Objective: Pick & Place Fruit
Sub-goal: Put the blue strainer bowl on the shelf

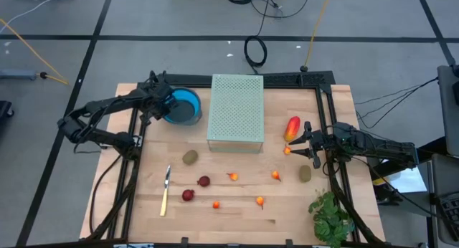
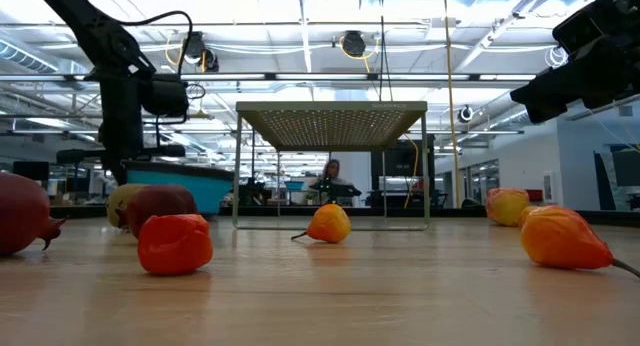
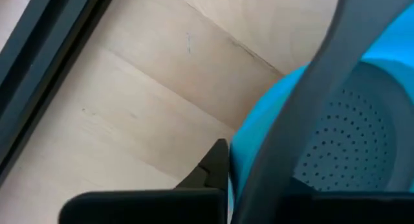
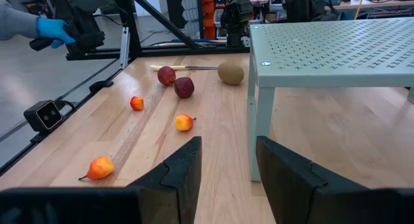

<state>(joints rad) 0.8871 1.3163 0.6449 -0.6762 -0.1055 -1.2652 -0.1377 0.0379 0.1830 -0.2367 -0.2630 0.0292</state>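
Note:
The fruit lies scattered on the wooden table (image 1: 143, 205). There are two brownish-olive ovals (image 1: 190, 157) (image 1: 305, 174), two dark red round pieces (image 1: 204, 181) (image 1: 188, 196), several tiny orange ones (image 1: 232, 177) and a longer red-and-yellow piece (image 1: 292, 127). At the far left stands a blue perforated bowl (image 1: 185, 106). My left gripper (image 1: 166, 105) is shut on the bowl. My right gripper (image 1: 308, 142) hovers open near the table's right side, pointing level toward the left. A tiny orange piece (image 1: 287, 151) lies just in front of it. My left gripper holds the blue bowl by its rim (image 3: 259, 140), on the side toward the table's left. One finger (image 3: 310, 101) is inside the bowl and the other (image 3: 213, 166) outside. The fingers come steeply from above. The bowl stands on the table.
A pale green perforated rack (image 1: 236, 112) stands on legs at the middle far side. A yellow-handled knife (image 1: 166, 191) lies near the front left and a leafy plant (image 1: 331, 216) at the front right. Dark frame rails (image 1: 136, 133) run along both sides. A gloved hand (image 4: 55, 30) shows beyond the table.

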